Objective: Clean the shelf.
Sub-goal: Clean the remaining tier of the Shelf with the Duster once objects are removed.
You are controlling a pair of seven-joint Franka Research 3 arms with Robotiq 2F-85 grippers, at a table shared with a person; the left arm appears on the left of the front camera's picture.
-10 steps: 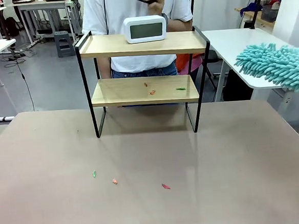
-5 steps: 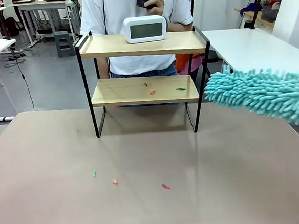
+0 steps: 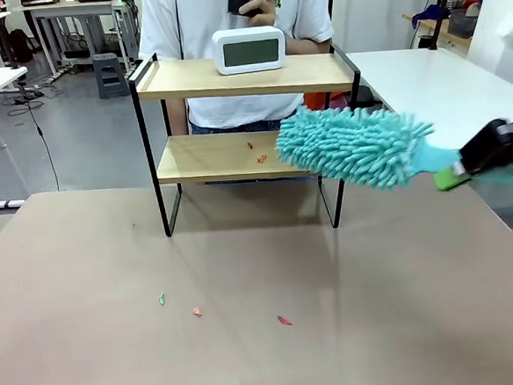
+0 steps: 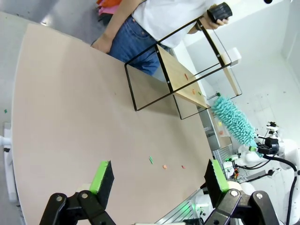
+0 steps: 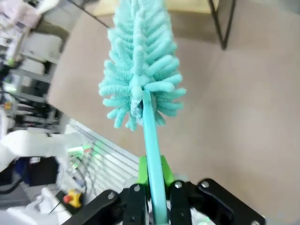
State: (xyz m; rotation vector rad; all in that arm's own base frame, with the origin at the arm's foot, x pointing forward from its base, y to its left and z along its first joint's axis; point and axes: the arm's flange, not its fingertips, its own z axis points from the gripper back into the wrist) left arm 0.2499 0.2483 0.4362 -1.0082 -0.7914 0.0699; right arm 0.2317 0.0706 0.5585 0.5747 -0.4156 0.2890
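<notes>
Right gripper (image 5: 152,174) clamped on duster (image 3: 354,146) handle; fluffy head at right edge of shelf (image 3: 203,157) lower board. Left gripper (image 4: 157,176) jaws apart above mostly bare table (image 3: 403,270).

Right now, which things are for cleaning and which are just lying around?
Job: two-tier wooden shelf with black frame; fluffy teal duster in right tool; small red scraps on lower board.
Lying about: white digital clock; coloured bits on tan table.

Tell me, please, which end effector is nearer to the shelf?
Right. The right end effector holds the duster beside the shelf; the left end effector hangs far back.
</notes>
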